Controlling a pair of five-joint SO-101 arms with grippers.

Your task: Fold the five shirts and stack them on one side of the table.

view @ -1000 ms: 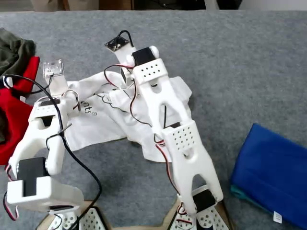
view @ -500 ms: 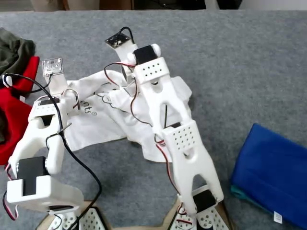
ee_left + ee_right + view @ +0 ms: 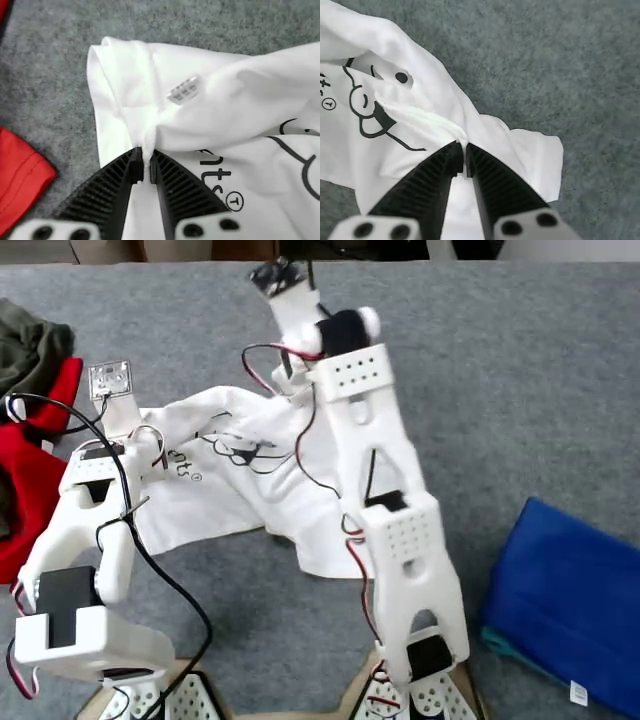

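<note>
A white shirt (image 3: 225,485) with a black drawing lies crumpled across the middle of the grey table (image 3: 520,370). My left gripper (image 3: 144,167) is shut on a bunched fold of the white shirt (image 3: 210,115) near its left edge. My right gripper (image 3: 464,152) is shut on a ridge of the white shirt (image 3: 410,100) beside the drawing, at the cloth's far side, holding it slightly off the table. A folded blue shirt (image 3: 565,600) lies at the right. A red shirt (image 3: 30,480) and a dark green one (image 3: 30,345) are heaped at the left.
The red shirt (image 3: 20,172) lies close beside my left gripper. Both white arms (image 3: 385,510) stand over the near half of the table, with loose wires hanging over the white cloth. Bare grey table stretches along the far side and far right.
My right arm has risen, pulling the pinched part of the white shirt with it. The left arm has kept still.
</note>
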